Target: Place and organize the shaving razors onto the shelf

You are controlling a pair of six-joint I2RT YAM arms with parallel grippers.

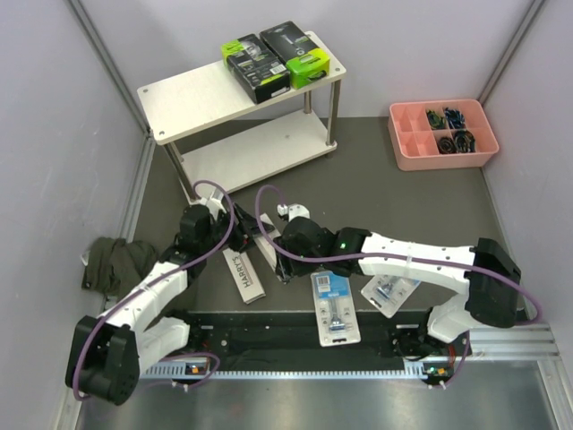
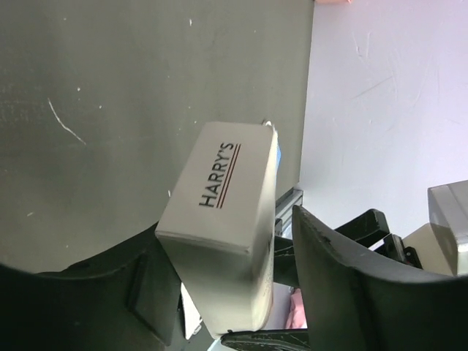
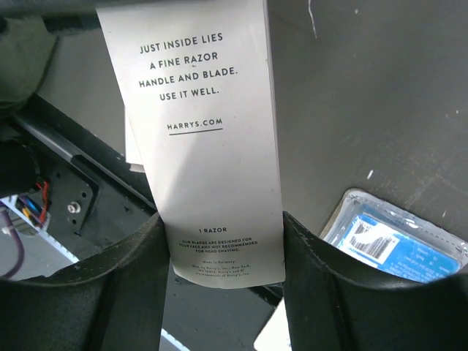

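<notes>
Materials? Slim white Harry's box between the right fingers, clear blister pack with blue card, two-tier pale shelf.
Slim white Harry's box: matte printed paperboard, judging by crisp folded edges. Clear blister pack with blue card: glossy transparent plastic over printed card; its rim catches light. Two-tier pale shelf: boards probably matte painted wood or laminate; round posts gleam like metal.

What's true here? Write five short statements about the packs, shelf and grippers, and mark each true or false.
1. Two black-and-green packs sit on the shelf's top board. True.
2. The shelf's lower board holds a white box. False: no pack shows on it.
3. The right gripper grips a white Harry's box. True.
4. Both blister packs lie in a pink tray. False: they lie on the table near the arm bases.
5. A second Harry's box lies on the table. True.
</notes>
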